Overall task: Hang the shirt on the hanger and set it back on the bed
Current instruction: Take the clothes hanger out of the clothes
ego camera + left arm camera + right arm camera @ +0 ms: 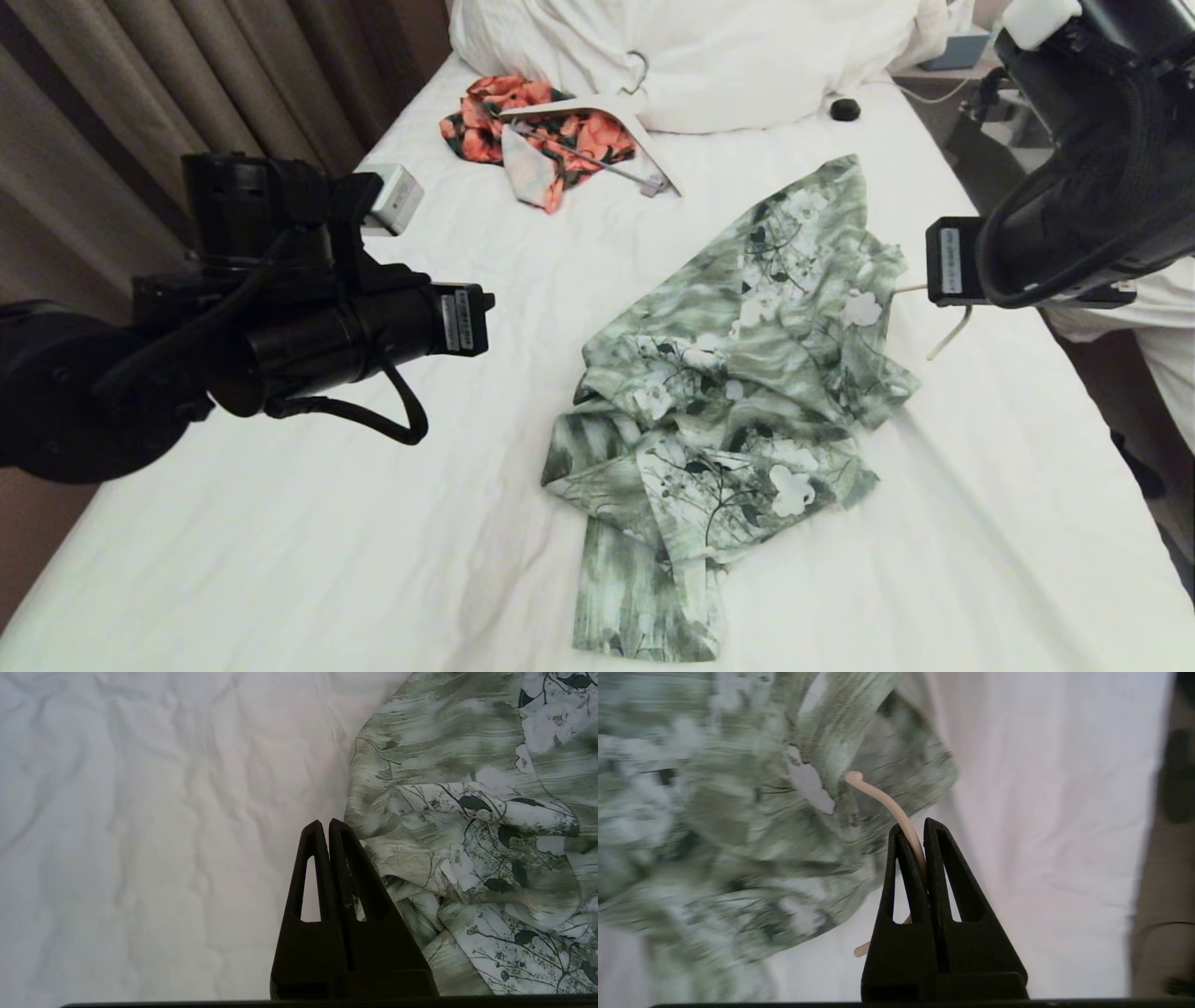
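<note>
right gripper: fingers pinched tight together on the hanger's thin hook wire, which runs between the two black tips; it hangs above the right-hand side of the bed, just off the shirt's edge.
hanger: cream wire, clamped in the right gripper; from the fingertips it curves forward and its rounded end lies against the shirt's cloth. in the head view a short pale piece shows below the gripper body, beside the shirt.
shirt: green and white floral, crumpled in a loose heap on the sheet, ahead of and to one side of the right gripper; its nearest fold touches the wire's tip. the rest of the hanger is hidden, so whether it sits inside the shirt cannot be told.
left gripper: fingers closed flat against each other with nothing between them; it hovers over bare sheet, the shirt's edge just beside its tips, not touching.
bed: wrinkled white sheet under both grippers.
beyond the grippers: an orange-red floral garment with a thick white hanger lying on it, near the pillows; a small black round object close by.
</note>
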You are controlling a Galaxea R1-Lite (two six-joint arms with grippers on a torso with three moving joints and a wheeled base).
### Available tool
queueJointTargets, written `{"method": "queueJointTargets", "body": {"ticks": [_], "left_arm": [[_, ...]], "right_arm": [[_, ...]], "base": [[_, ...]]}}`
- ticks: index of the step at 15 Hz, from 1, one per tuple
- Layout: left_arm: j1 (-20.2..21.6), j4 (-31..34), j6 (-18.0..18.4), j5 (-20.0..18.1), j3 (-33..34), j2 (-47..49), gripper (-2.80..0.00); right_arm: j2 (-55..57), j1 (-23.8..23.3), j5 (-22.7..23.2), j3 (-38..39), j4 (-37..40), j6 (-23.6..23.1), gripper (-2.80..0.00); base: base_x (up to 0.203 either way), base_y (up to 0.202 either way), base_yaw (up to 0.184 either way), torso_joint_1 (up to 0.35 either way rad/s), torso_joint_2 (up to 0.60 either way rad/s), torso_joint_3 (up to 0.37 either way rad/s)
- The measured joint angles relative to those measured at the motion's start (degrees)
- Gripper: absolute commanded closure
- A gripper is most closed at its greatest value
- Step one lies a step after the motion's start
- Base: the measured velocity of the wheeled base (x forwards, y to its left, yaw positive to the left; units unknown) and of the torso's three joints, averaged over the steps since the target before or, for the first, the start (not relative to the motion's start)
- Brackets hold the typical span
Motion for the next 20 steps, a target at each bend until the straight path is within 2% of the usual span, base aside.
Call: {"method": "queueJointTargets", "body": {"ticks": [3, 5, 9, 13, 16, 20], "left_arm": [[-0.26, 0.05, 0.02, 0.06, 0.11, 0.00, 0.00], [-0.35, 0.00, 0.04, 0.06, 0.11, 0.00, 0.00], [-0.35, 0.00, 0.09, 0.06, 0.13, 0.00, 0.00], [-0.58, 0.00, 0.09, 0.08, 0.13, 0.00, 0.00], [-1.02, -0.02, 0.25, 0.14, 0.37, 0.00, 0.00], [-1.76, -0.02, 0.25, 0.20, 0.59, 0.06, 0.00]], "right_arm": [[-0.58, -0.12, 7.98, 0.11, -1.56, 6.03, 0.00], [-1.12, -0.27, 11.72, 0.41, -4.61, 8.17, 0.00], [-1.88, -0.30, 16.30, 0.69, -9.81, 12.43, 0.00], [-3.15, -0.27, 21.76, 1.90, -19.98, 16.60, 0.00], [-3.61, -0.09, 24.28, 4.11, -29.12, 20.73, 0.00], [-4.50, 0.02, 25.76, 4.85, -33.69, 22.82, 0.00]], "base": [[0.000, 0.000, 0.000, 0.000, 0.00, 0.000], [0.000, 0.000, 0.000, 0.000, 0.00, 0.000], [0.000, 0.000, 0.000, 0.000, 0.00, 0.000], [0.000, 0.000, 0.000, 0.000, 0.00, 0.000], [0.000, 0.000, 0.000, 0.000, 0.00, 0.000], [0.000, 0.000, 0.000, 0.000, 0.00, 0.000]]}}
